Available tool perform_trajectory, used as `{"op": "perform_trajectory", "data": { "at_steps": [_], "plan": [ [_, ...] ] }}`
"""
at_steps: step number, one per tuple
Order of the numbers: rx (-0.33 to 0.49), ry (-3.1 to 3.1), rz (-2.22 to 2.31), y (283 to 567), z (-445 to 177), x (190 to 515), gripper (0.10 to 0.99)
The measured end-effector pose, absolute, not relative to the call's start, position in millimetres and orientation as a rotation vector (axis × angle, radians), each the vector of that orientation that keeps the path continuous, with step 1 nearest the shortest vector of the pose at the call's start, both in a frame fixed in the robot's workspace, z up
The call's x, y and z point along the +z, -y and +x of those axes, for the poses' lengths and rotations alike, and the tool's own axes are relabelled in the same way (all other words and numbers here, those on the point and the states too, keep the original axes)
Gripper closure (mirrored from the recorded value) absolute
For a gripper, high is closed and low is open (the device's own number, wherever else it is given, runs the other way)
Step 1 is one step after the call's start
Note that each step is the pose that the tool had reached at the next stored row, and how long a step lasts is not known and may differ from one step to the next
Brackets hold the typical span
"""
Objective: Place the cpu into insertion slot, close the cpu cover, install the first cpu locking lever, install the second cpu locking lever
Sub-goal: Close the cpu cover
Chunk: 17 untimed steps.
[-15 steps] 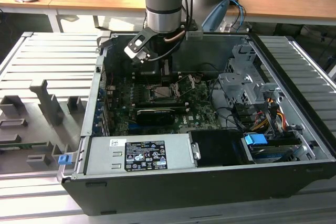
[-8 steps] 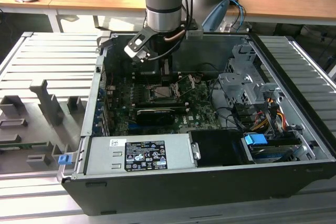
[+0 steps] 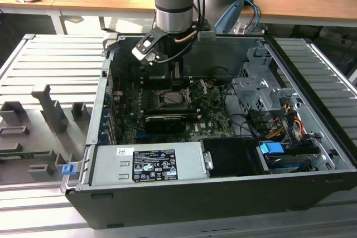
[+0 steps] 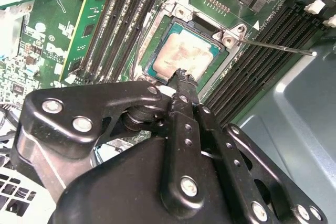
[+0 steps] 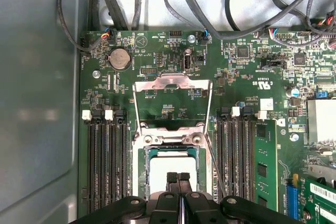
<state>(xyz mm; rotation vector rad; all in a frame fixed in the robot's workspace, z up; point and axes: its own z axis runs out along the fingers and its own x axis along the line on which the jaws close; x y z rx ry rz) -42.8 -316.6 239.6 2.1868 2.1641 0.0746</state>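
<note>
The cpu (image 5: 160,169) lies in its socket (image 5: 139,171), just beneath the closed jaws.

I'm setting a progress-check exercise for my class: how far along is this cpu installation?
Done: the cpu sits in its socket. In hand: the shut end effector is over the cpu's top, holding nothing; contact is unclear. Left: the cpu cover is flipped open, and a locking lever sticks out unlatched.
</note>
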Motion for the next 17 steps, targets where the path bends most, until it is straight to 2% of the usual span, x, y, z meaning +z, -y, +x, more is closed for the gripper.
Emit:
{"op": "perform_trajectory", "data": {
  "at_steps": [17],
  "plan": [
    [0.07, -2.162, 2.184, 315.2, -42.8, 245.9, 0.98]
  ]
}}
